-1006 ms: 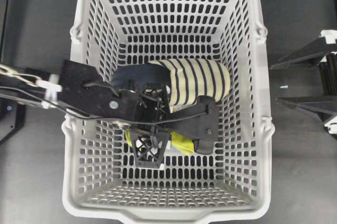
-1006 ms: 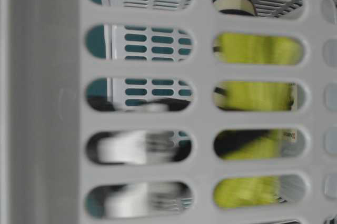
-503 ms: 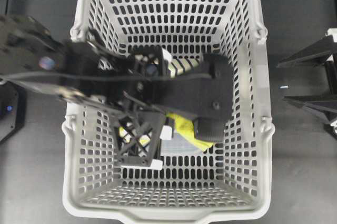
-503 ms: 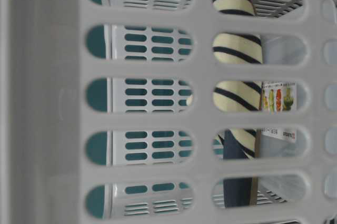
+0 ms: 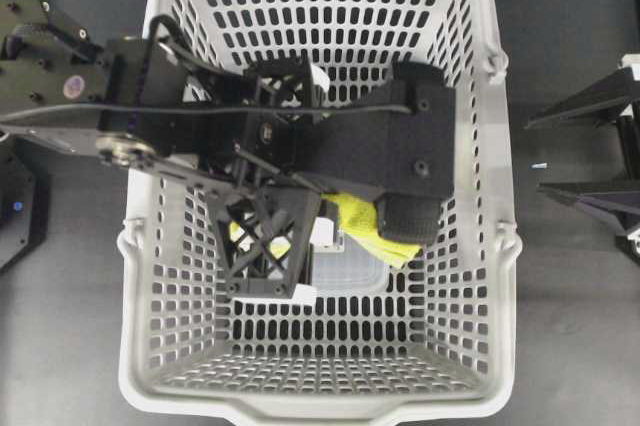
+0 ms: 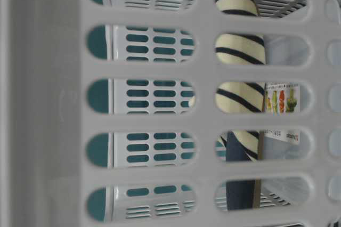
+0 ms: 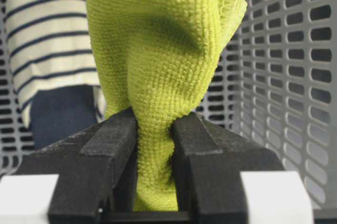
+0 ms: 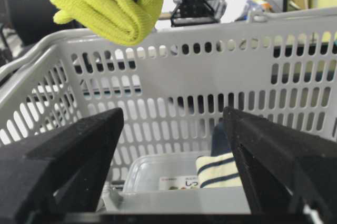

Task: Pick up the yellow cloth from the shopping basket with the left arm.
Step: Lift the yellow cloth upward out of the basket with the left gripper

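The yellow cloth (image 7: 158, 61) is pinched tight between the closed fingers (image 7: 108, 145) of the left gripper (image 7: 155, 134) and hangs clear above the shopping basket (image 8: 295, 50) rim, so only a steady hold is judged needed.

Left arm (image 5: 200, 126): black boxy body, cables, lattice frame, seemingly white-tipped.

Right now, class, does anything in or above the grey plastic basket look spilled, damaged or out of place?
Nothing stands out. The yellow microfibre cloth hangs bunched in the left gripper, above the rim of the light-grey perforated basket. The striped fabric item and the clear plastic container lie undisturbed inside.
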You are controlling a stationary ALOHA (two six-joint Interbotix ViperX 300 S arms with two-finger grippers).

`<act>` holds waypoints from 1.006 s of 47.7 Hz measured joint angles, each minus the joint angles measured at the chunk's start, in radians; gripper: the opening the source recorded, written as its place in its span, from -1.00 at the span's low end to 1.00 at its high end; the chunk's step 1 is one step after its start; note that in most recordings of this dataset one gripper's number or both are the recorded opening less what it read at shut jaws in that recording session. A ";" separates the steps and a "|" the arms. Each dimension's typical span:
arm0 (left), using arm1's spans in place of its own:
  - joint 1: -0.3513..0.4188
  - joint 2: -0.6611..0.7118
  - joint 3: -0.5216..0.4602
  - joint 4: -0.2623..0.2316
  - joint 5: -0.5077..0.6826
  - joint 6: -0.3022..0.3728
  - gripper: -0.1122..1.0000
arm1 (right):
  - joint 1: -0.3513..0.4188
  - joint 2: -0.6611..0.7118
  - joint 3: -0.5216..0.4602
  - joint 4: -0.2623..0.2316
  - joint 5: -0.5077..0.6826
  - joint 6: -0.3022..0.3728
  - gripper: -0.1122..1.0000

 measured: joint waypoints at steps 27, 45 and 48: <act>0.026 0.000 0.006 0.000 0.000 -0.005 -0.52 | 0.000 0.000 0.000 -0.002 0.000 0.002 0.52; 0.026 0.002 0.008 0.000 -0.003 -0.005 -0.52 | 0.000 0.000 0.000 -0.002 0.000 0.002 0.52; 0.026 0.002 0.008 -0.002 -0.003 -0.005 -0.52 | 0.002 0.000 0.000 -0.002 0.000 0.002 0.52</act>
